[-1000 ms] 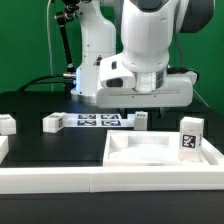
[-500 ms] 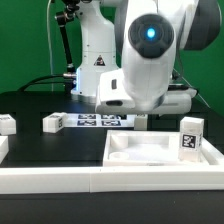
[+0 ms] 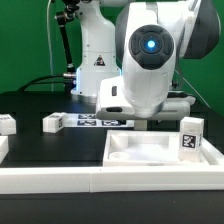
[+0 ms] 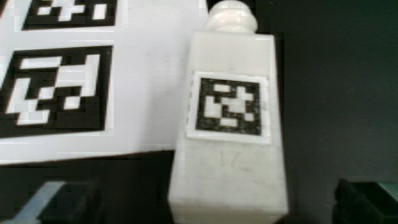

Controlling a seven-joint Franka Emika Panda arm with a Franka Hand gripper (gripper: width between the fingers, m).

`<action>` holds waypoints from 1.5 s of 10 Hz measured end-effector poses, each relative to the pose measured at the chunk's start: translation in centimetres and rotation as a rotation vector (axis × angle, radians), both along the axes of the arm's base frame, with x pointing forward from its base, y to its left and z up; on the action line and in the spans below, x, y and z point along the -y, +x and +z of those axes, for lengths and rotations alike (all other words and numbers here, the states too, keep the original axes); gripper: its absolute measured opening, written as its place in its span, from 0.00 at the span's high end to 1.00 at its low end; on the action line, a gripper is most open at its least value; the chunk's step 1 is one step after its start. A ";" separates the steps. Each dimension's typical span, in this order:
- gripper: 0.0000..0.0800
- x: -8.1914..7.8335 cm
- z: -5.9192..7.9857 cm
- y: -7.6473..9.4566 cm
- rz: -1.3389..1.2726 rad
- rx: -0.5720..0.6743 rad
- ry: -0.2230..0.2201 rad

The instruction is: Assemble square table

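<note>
Tool [image 4: 199, 200] wide open, fingers straddling a leg [image 4: 228, 120] lying flat on the bench beside the marker board [image 4: 71, 80], apparently lined up along its length for a pick; top [image 3: 160, 152] sits well apart.

Your arm [image 3: 150, 60] stands bent low over the marker board [image 3: 100, 121], white wrist housing with its lit blue ring facing the exterior camera. The gripper [image 4: 199, 205] points down at a slant beside that board; its dark fingertips [image 4: 54, 200] sit spread apart, nothing pinched between them.
</note>
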State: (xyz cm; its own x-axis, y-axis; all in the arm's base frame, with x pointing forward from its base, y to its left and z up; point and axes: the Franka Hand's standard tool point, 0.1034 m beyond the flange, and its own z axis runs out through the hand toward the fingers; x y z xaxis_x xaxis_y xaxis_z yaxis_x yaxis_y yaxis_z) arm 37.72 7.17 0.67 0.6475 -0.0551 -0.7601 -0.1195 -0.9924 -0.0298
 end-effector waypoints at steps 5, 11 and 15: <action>0.19 0.1 -0.3 -1.1 -0.032 -0.026 -0.039; 0.64 0.2 -0.3 -0.8 -0.037 -0.015 -0.043; 0.64 0.4 -0.1 -0.4 -0.041 -0.008 -0.043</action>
